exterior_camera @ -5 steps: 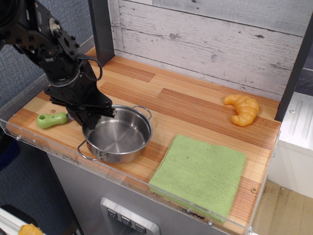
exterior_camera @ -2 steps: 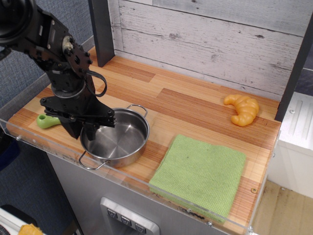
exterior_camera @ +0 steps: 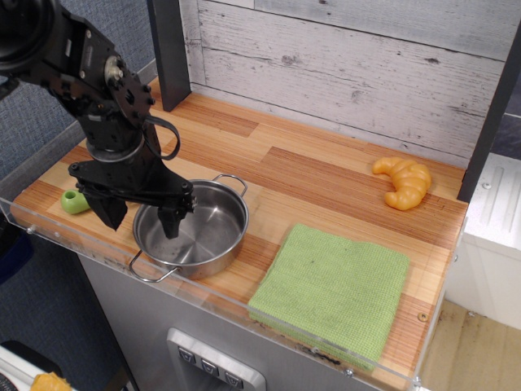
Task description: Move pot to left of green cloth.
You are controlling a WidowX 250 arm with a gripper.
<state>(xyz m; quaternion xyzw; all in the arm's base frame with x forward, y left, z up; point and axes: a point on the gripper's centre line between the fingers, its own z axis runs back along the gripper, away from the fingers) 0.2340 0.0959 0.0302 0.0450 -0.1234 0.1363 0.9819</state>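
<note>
Wooden bench [exterior_camera: 326, 175] | your pincer [exterior_camera: 138, 218] is hanging spread, straddling the pot's [exterior_camera: 203, 228] left rim | pot is sitting left of the green cloth [exterior_camera: 334, 289], apart

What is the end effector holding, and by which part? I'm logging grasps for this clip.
Nothing. The end effector is open, its fingers spread across the left rim of the pot, one outside, one inside over the bowl, without clamping it.

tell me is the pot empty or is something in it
Empty of contents: the pot shows bare shiny steel across its floor. Only one finger of the open gripper dips inside its left rim.
</note>
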